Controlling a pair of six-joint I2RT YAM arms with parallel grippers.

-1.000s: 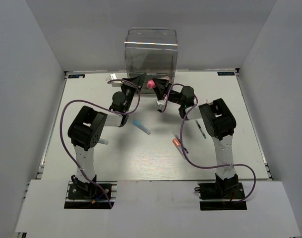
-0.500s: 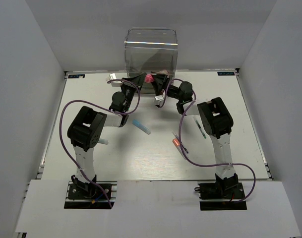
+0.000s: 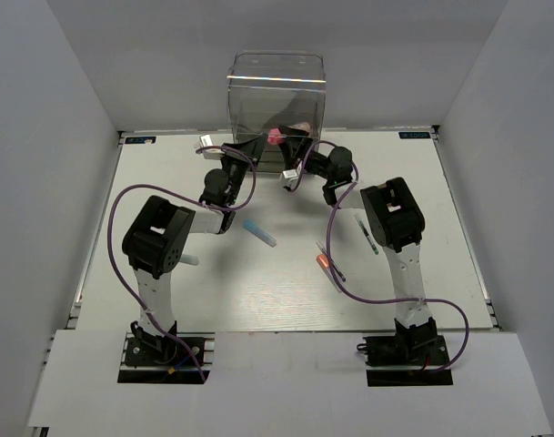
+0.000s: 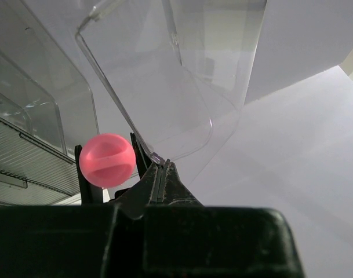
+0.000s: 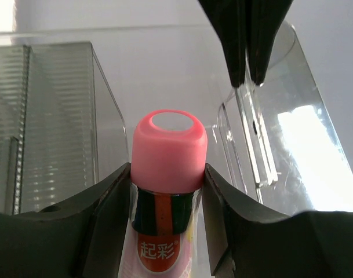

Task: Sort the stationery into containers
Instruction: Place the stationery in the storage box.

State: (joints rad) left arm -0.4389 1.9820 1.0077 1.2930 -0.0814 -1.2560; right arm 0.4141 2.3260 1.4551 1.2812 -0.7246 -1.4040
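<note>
The clear container [image 3: 277, 96] stands at the table's far edge. My left gripper [image 3: 246, 147] is at its front, jaws shut on the rim of a clear drawer [image 4: 164, 87] that sticks out of it; in the left wrist view the gripper [image 4: 160, 165] pinches that thin plastic lip. My right gripper [image 3: 283, 143] is shut on the stubby pink-red tube [image 3: 275, 137], cap toward the container. In the right wrist view the tube [image 5: 169, 153] sits between the fingers [image 5: 109, 197], with the drawer [image 5: 269, 145] just ahead. The tube's round cap shows in the left wrist view [image 4: 106, 160].
On the table lie a blue-capped white marker [image 3: 259, 233], an orange-tipped clear pen [image 3: 327, 268] crossed by a thin dark pen [image 3: 337, 269], another thin dark pen [image 3: 367, 235] and a mint-green bar [image 3: 190, 259] beside the left arm. Purple cables loop from both arms.
My right gripper has carried the pink-red tube away from me, up to the container's front beside the left gripper. The left gripper has stayed at the drawer.
</note>
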